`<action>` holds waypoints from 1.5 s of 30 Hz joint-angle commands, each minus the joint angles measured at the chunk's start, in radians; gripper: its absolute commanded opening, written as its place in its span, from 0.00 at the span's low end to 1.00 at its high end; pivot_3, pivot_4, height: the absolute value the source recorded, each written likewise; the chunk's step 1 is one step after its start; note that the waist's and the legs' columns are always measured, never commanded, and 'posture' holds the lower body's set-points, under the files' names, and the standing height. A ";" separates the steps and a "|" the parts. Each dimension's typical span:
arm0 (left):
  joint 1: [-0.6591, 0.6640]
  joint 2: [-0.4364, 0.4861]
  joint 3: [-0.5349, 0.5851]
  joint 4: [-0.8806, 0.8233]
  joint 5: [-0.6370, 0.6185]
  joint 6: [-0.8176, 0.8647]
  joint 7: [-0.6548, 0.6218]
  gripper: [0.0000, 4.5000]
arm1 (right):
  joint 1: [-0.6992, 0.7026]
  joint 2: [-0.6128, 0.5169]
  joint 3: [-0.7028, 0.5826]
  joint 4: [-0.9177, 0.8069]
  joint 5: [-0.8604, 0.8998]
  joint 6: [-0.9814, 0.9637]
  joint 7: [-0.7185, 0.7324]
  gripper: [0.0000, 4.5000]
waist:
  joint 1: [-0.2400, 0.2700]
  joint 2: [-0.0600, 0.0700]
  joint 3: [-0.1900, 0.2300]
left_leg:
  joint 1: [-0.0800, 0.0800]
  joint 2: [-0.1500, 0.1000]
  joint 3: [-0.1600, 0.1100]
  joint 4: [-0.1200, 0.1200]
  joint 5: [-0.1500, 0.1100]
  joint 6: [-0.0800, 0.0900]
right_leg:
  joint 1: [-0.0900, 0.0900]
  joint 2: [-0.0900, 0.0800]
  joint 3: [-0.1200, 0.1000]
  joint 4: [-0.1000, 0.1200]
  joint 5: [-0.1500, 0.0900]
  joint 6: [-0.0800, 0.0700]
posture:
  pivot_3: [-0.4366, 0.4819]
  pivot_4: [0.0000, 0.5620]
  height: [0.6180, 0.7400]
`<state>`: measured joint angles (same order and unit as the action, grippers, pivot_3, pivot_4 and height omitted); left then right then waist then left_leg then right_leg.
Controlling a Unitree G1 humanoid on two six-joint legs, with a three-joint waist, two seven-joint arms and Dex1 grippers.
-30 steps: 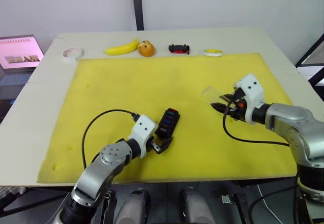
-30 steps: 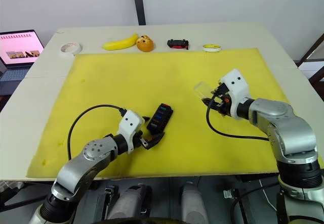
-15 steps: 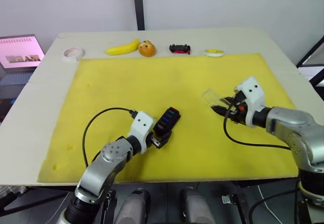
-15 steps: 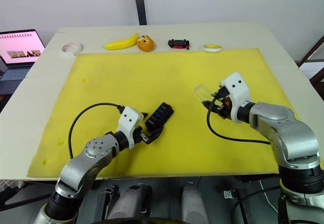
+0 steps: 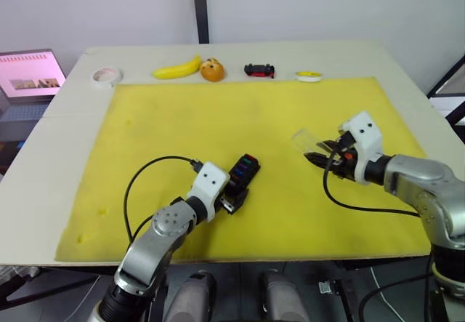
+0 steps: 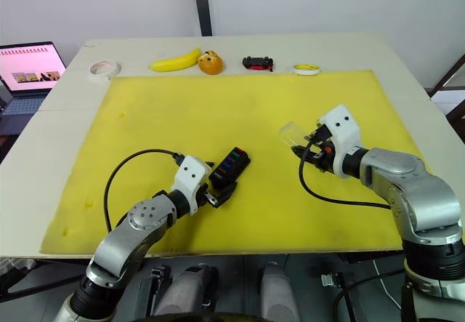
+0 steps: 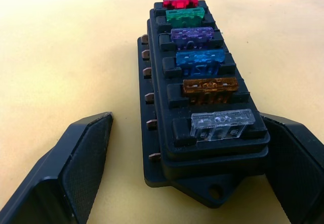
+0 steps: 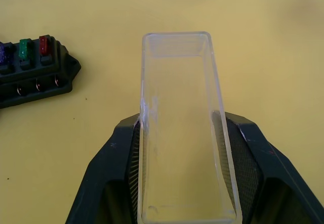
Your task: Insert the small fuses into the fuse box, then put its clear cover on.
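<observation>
Yellow foam mat (image 5: 218, 118) covers most of the pale table (image 5: 407, 67), and the fuse box (image 5: 242, 174) lies on it near the middle of the near half, angled so its long axis runs from near-left to far-right. Six small fuses (image 7: 202, 57) sit seated in one row along its top: red at the far end, then green, purple, blue, orange-brown and a clear grey one at the near end. The left gripper (image 5: 231, 200) reaches in from the near left with its forearm low over the mat and bent at the elbow, the wrist pointing toward the box's near end; its two black fingers (image 7: 76, 168) stand apart on either side of that end, one clearly off the box, the other close beside it, so the jaws are spread and grip nothing. The right gripper (image 6: 309, 150) comes in from the right edge, arm stretched low and roughly level, pointing left toward the middle of the mat. It is clamped on the clear cover (image 8: 182, 128), a finger pressed against each long side wall, with the cover's closed top facing the wrist camera and its free end sticking out beyond the fingertips. The cover is held well right of the fuse box. Along the far edge of the table lie a tape roll (image 5: 104, 75), a banana (image 5: 176, 68), an orange object (image 5: 212, 70), a small black-and-red toy car (image 5: 259, 69) and a yellow ring (image 5: 308, 75); a laptop (image 5: 29, 78) sits off the far left.
</observation>
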<state>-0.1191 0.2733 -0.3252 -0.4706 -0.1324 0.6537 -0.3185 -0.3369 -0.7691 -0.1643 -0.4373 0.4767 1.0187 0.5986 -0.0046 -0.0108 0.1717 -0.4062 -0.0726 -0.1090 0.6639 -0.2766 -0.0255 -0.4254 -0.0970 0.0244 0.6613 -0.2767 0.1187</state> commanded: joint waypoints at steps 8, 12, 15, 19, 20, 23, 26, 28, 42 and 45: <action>-0.073 0.134 0.037 0.018 -0.081 -0.035 -0.239 0.57 | -0.004 -0.065 -0.028 -0.065 0.036 -0.021 0.058 0.38 | -0.001 0.000 0.000 | 0.000 0.000 0.000 0.000 0.000 0.000 | 0.000 0.000 0.000 0.000 0.000 0.000 | 0.48 0.27 1.00; -0.146 0.206 0.048 0.079 -0.125 -0.079 -0.387 0.57 | -0.010 -0.118 -0.042 -0.083 0.094 -0.050 0.160 0.38 | -0.003 0.000 0.000 | 0.000 0.000 0.000 0.000 0.000 0.000 | 0.000 0.000 0.000 0.000 0.000 0.000 | 0.48 0.27 1.00; -0.220 0.249 0.025 0.182 -0.145 -0.162 -0.550 0.57 | -0.031 -0.168 -0.036 -0.116 0.167 -0.075 0.278 0.38 | -0.003 0.000 0.000 | 0.000 0.000 0.000 0.000 0.000 0.000 | 0.000 0.000 -0.001 0.000 0.000 0.000 | 0.48 0.27 1.00; -0.312 0.258 -0.032 0.321 -0.121 -0.304 -0.721 0.57 | -0.095 -0.196 0.036 -0.155 0.223 -0.090 0.367 0.38 | -0.004 0.000 0.001 | 0.000 0.000 0.000 0.000 0.000 0.001 | 0.000 0.000 -0.002 -0.001 0.000 0.000 | 0.48 0.27 1.00; -0.331 0.251 -0.042 0.351 -0.119 -0.324 -0.748 0.57 | -0.114 -0.194 0.066 -0.155 0.214 -0.096 0.368 0.38 | -0.005 0.000 0.001 | 0.000 0.000 0.000 0.000 0.000 0.000 | 0.001 0.000 -0.002 -0.001 0.000 0.000 | 0.48 0.27 1.00; -0.380 0.225 -0.060 0.430 -0.107 -0.378 -0.799 0.57 | -0.158 -0.185 0.169 -0.151 0.169 -0.124 0.374 0.38 | -0.004 0.000 0.001 | 0.000 0.000 -0.001 0.000 0.000 0.000 | 0.001 0.000 -0.002 -0.001 0.000 0.000 | 0.48 0.27 1.00; -0.408 0.202 -0.071 0.499 -0.083 -0.438 -0.828 0.57 | -0.188 -0.174 0.267 -0.139 0.112 -0.157 0.376 0.38 | -0.005 0.000 0.001 | -0.001 0.000 -0.001 0.001 0.000 0.000 | 0.000 0.000 -0.002 -0.001 0.000 0.000 | 0.48 0.27 1.00; -0.418 0.189 -0.075 0.536 -0.068 -0.468 -0.836 0.57 | -0.195 -0.172 0.317 -0.129 0.072 -0.182 0.379 0.38 | -0.005 0.000 0.001 | -0.001 0.000 -0.001 0.001 0.000 0.000 | 0.000 0.000 -0.002 -0.001 0.000 0.000 | 0.48 0.27 1.00; -0.441 0.163 -0.065 0.614 -0.035 -0.542 -0.871 0.57 | -0.250 -0.122 0.460 -0.046 -0.059 -0.234 0.408 0.38 | -0.004 0.000 0.001 | -0.001 0.000 -0.002 0.002 0.000 0.000 | 0.000 0.000 -0.002 -0.001 0.000 0.000 | 0.48 0.27 1.00; -0.443 0.162 -0.064 0.616 -0.032 -0.545 -0.870 0.57 | -0.258 -0.113 0.478 -0.028 -0.080 -0.243 0.421 0.38 | -0.004 0.000 0.001 | -0.001 0.000 -0.002 0.002 0.000 0.000 | 0.000 0.000 -0.002 -0.001 0.000 0.000 | 0.48 0.27 1.00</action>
<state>-0.5481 0.4396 -0.3983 0.1495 -0.1805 0.1208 -1.1882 -0.5713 -0.8833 0.3133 -0.4606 0.4093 0.7961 1.0087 -0.0086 -0.0109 0.1724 -0.4071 -0.0729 -0.1106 0.6657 -0.2768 -0.0252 -0.4250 -0.0971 0.0222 0.6606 -0.2766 0.1189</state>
